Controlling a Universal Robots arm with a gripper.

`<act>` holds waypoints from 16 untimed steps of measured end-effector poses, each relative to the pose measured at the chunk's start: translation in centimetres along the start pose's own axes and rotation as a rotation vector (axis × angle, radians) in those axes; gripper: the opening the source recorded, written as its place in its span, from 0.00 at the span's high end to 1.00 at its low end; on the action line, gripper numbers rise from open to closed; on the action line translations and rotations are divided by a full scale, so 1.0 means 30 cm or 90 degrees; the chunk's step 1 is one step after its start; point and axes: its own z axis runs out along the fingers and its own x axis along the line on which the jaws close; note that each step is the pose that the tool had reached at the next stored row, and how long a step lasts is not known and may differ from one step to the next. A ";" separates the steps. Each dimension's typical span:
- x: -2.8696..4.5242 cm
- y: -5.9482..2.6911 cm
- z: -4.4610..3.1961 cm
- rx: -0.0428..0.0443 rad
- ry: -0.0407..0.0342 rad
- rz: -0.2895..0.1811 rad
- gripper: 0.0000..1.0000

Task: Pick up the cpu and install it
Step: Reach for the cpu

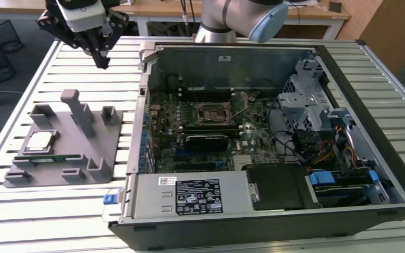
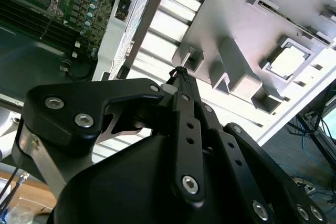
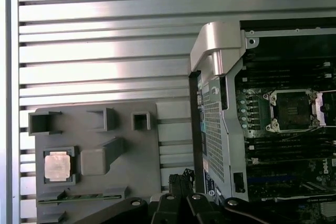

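The cpu [image 1: 40, 140] lies flat, silver top up, in a square recess of the grey fixture [image 1: 83, 169] on the exterior view's left. Both wrist views show it too: cpu [image 2: 289, 62], cpu [image 3: 56, 165]. My gripper [image 1: 104, 64] hangs high above the slatted table, beyond the fixture's far end and well apart from the cpu. Its fingers meet at a point, shut on nothing, as seen in the second wrist view [image 2: 178, 72]. The empty processor socket [image 1: 213, 112] sits mid-motherboard inside the open computer case [image 1: 343, 211], and the socket [image 3: 291, 109] also appears in the first wrist view.
A green memory stick [image 1: 48, 158] lies in the fixture beside the cpu. Tall grey posts [image 1: 82, 113] rise from the fixture. The case's raised wall [image 1: 141, 105] stands between fixture and motherboard. A drive cage and cables [image 1: 315, 121] fill the case's right side.
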 end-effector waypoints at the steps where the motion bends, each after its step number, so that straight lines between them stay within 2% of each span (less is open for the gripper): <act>1: 0.000 0.000 0.000 0.0000 0.0000 0.000 0.89; 16: 0.029 -0.002 0.000 0.0000 0.0000 0.000 0.89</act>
